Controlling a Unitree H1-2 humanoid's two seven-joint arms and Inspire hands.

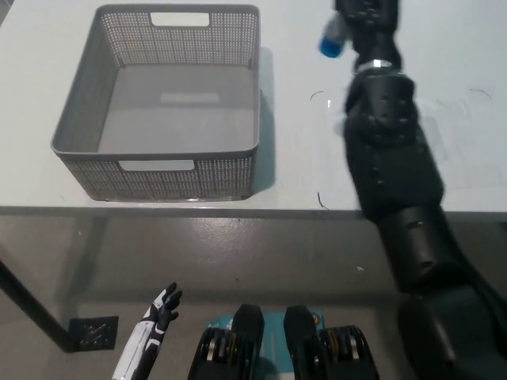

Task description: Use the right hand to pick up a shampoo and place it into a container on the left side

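My black right hand (366, 16) is at the top edge of the head view, raised above the white table, and is shut on the shampoo tube (331, 37). Only the tube's blue cap end shows, pointing toward the table's front edge; the rest is hidden by the hand and cut off by the picture's top. The hand is to the right of the grey perforated basket (71, 142), which stands on the left part of the table with nothing in it. My white left hand (158, 311) hangs low at the bottom left, below the table edge, fingers apart.
The white table (301, 158) has a front edge running across the middle of the view. My black right arm (396, 190) stretches over the table's right part. Small dark marks lie on the table between basket and arm.
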